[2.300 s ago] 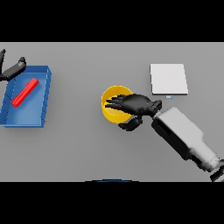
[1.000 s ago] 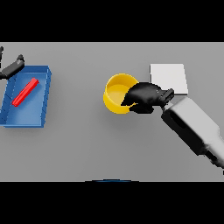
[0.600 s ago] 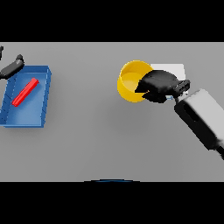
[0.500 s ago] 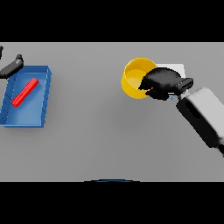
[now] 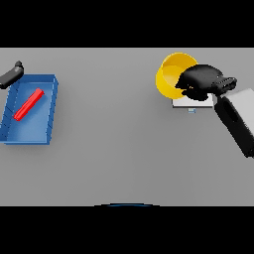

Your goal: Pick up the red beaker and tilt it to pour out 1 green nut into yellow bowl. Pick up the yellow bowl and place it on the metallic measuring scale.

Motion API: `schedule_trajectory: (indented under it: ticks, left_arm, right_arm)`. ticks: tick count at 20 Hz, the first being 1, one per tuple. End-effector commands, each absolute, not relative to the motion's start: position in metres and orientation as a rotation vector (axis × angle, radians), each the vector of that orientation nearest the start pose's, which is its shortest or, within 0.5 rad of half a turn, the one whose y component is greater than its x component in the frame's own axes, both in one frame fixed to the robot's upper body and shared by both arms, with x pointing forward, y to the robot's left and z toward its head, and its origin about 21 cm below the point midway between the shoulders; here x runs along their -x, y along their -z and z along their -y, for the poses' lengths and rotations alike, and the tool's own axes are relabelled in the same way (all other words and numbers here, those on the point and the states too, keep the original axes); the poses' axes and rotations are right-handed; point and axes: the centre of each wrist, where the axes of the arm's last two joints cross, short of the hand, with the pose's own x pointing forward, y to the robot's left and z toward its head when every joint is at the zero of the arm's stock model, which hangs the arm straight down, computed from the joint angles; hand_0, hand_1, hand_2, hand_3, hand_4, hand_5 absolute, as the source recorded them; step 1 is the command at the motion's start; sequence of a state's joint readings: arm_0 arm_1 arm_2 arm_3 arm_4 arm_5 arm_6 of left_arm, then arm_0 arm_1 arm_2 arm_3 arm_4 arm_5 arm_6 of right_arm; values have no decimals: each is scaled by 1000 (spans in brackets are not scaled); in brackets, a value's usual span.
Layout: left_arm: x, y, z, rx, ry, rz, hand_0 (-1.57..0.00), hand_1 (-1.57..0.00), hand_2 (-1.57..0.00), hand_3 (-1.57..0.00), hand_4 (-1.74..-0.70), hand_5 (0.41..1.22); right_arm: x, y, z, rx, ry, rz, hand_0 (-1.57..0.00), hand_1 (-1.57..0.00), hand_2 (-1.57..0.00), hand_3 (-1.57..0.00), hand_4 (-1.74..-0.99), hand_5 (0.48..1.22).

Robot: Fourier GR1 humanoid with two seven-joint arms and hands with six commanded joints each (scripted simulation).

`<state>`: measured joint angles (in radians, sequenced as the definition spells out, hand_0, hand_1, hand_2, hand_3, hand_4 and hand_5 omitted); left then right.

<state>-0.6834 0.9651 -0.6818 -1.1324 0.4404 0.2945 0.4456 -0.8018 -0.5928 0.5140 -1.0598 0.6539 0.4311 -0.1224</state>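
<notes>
We see the right hand (image 5: 202,80) clamped on the yellow bowl (image 5: 171,74), held over the measuring scale (image 5: 187,102). The left hand (image 5: 12,74) rests beside the blue tray (image 5: 49,110); we cannot tell its finger state.

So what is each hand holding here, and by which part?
The right hand grips the yellow bowl by its right rim, above the scale. The left hand holds nothing.
</notes>
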Motion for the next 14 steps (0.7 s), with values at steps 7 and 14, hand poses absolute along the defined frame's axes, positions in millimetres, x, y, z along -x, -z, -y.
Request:
schedule_trajectory:
  ticks: [7, 14]
  left_arm:
    - [-361, -137, -340, -703, 421, 1086, 1, 1, 1, 1, -838, 772]
    - [-360, -135, -339, -712, 424, 1065, 1, 1, 1, 1, -838, 776]
  right_arm:
    - [-419, -105, 269, 679, -1637, 1094, -1510, -1368, -1451, -1530, -1730, 1221]
    - [-421, -91, 274, 677, -1629, 1056, -1397, -1205, -1316, -1562, -1730, 1221]
